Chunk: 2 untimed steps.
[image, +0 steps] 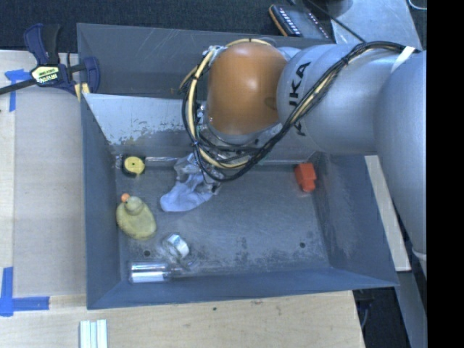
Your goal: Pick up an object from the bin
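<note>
My gripper (206, 171) hangs low over the back middle of the bin, mostly hidden under the arm's orange dome and cables. Right below it lies a crumpled pale blue-grey cloth (184, 195), whose upper end rises up against the gripper's tip. Whether the cloth is held cannot be made out. A small round yellow thing (133, 166) rests on the floor to the left of the gripper, near the back wall.
A yellow-green squashy toy with an orange tip (135, 220) lies at the left. A crumpled clear wrapper (175, 246) and a clear tube (148, 271) lie near the front left corner. An orange block (306, 177) sits at the right, beside the arm.
</note>
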Tool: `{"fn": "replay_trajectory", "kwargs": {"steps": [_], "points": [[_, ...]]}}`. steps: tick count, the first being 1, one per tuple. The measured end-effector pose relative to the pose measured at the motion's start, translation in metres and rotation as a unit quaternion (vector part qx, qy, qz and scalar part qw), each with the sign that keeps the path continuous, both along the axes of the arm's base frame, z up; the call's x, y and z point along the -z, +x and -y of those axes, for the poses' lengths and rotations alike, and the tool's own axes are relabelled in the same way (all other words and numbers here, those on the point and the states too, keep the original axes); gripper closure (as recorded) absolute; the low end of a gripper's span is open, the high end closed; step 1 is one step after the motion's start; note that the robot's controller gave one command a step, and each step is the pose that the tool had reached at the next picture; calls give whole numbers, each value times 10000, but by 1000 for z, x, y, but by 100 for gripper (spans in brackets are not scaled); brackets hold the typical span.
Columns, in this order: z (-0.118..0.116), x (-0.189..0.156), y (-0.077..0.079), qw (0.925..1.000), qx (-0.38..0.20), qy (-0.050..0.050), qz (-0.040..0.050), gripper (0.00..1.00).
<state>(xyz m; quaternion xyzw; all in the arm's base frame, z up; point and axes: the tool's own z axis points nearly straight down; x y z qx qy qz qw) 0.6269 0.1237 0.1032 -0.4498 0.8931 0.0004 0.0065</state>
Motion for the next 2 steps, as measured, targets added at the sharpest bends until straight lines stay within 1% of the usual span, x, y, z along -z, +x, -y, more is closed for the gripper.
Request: {"fn": "replay_trajectory", "kwargs": {"steps": [1, 2], "points": [[0, -28, 0, 10000, 5, 0, -8, 100], [0, -50, 1, 10000, 6, 5, 26, 100]]}}
